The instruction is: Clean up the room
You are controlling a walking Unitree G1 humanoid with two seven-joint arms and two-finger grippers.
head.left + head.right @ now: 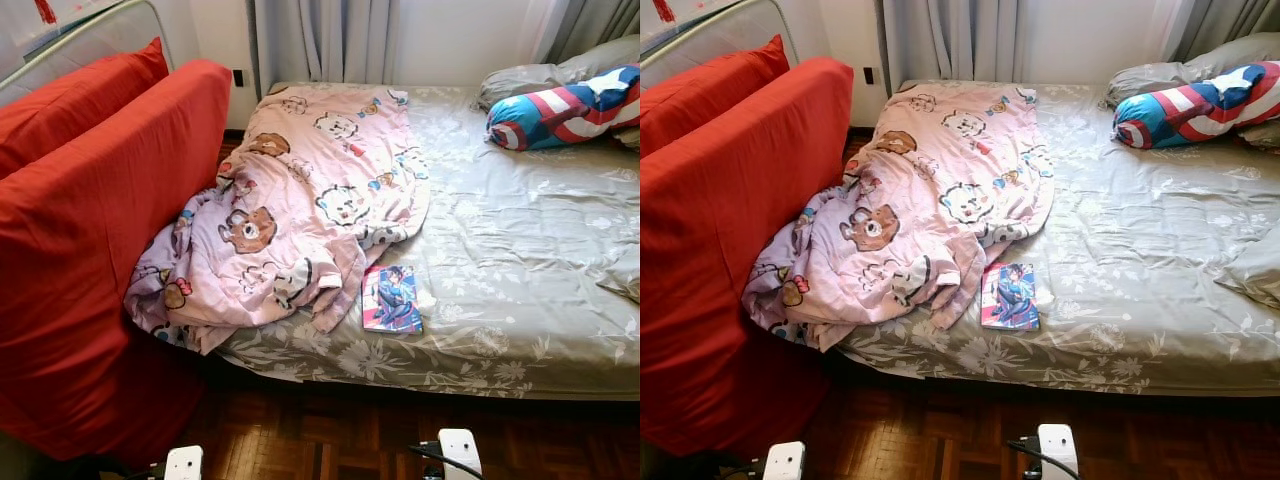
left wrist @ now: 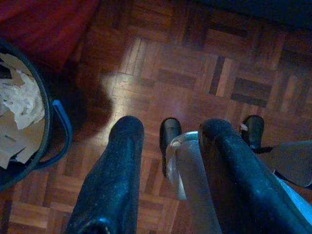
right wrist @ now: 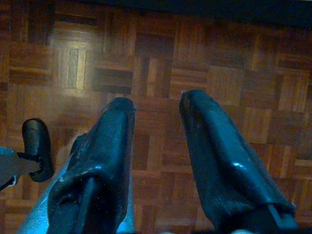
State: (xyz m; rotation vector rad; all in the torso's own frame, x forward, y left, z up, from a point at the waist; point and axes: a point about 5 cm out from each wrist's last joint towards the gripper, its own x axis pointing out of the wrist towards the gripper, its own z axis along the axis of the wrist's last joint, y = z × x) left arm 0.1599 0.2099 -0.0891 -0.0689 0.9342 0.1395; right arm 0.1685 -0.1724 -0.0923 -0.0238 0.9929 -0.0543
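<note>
A pink cartoon-print blanket (image 1: 300,200) lies crumpled over the left part of the bed (image 1: 520,260), its corner hanging off the near edge. A book with an illustrated cover (image 1: 391,299) rests on the grey floral sheet beside the blanket. My left gripper (image 2: 168,131) hangs low over the parquet floor, open and holding nothing. My right gripper (image 3: 153,105) also hangs over the floor, open with nothing between its fingers.
A red sofa (image 1: 90,230) stands tight against the bed's left side. A striped star bolster (image 1: 560,110) and grey pillows (image 1: 540,78) lie at the bed's far right. A bin with crumpled paper (image 2: 22,117) sits on the parquet floor (image 1: 340,435) by my left gripper.
</note>
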